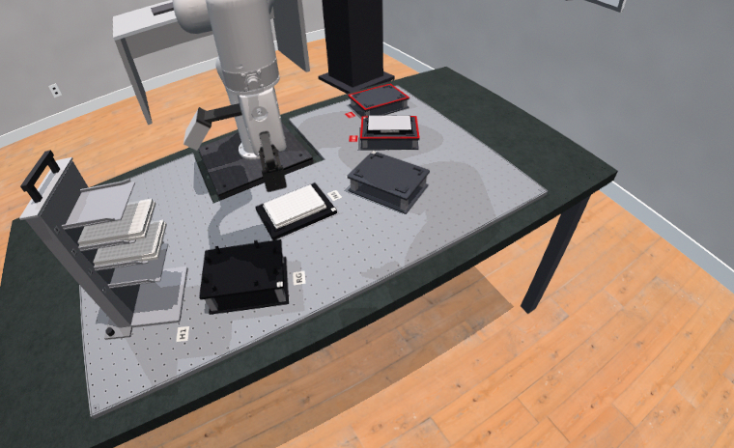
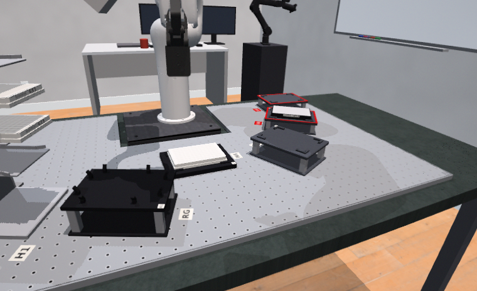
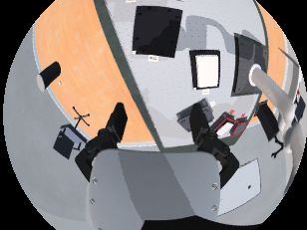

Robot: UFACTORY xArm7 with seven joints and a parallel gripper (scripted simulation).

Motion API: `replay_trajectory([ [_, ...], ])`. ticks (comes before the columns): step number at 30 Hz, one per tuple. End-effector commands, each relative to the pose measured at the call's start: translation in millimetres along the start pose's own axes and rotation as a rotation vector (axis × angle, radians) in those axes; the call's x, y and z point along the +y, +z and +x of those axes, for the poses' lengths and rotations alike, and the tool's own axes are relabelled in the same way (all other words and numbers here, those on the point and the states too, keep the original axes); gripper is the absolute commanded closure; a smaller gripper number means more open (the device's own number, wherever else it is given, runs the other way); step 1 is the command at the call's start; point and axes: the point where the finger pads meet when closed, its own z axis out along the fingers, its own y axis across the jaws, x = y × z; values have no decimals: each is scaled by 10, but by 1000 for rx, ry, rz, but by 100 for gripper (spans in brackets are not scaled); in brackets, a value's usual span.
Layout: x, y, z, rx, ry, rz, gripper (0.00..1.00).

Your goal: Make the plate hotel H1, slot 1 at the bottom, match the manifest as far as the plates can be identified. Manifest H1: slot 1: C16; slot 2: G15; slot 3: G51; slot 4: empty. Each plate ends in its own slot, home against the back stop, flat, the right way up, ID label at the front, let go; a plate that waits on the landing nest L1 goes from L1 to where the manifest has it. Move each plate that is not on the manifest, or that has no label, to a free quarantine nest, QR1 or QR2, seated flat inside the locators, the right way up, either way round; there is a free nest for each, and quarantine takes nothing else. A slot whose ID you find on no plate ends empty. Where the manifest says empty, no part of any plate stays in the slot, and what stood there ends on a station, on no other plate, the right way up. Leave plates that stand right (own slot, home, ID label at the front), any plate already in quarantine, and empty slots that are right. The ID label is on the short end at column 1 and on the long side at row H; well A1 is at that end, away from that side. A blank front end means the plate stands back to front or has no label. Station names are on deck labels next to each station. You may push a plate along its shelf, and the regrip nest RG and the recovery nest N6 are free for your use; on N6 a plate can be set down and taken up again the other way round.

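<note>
The plate hotel H1 [image 1: 64, 244] stands at the table's left. Its top shelf [image 1: 99, 203] and its lowest shelf [image 1: 144, 272] [image 2: 12, 158] are bare. The two middle shelves each hold a white well plate, an upper one [image 1: 122, 219] [image 2: 5, 93] and a lower one [image 1: 133, 249] [image 2: 9, 124]. Their labels are too small to read. Another white plate [image 1: 295, 206] [image 2: 196, 154] [image 3: 206, 69] lies flat on the low black nest N6 [image 1: 267, 222]. My gripper [image 1: 275, 186] [image 2: 177, 74] [image 3: 157, 110] is open and empty. It hangs high above the back edge of that plate.
The raised black nest RG [image 1: 241, 272] [image 2: 120, 191] [image 3: 156, 30] is bare. So is a dark grey nest [image 1: 387, 179] [image 2: 289, 144]. Of two red-rimmed nests, the near one [image 1: 365, 136] holds a white plate [image 1: 389, 123] [image 2: 290, 110]. The far one [image 1: 378, 97] is bare.
</note>
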Motion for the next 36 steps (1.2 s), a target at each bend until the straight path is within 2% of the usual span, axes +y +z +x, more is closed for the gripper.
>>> replay_trajectory([
  [1,233,-23,-52,0,-161,14,0],
  [4,282,-23,-64,0,-194,14,0],
  [19,1015,-14,-228,1,-223,14,0],
  [21,1015,-14,-228,1,-223,14,0],
  [36,1747,-6,-391,1,-223,13,0],
])
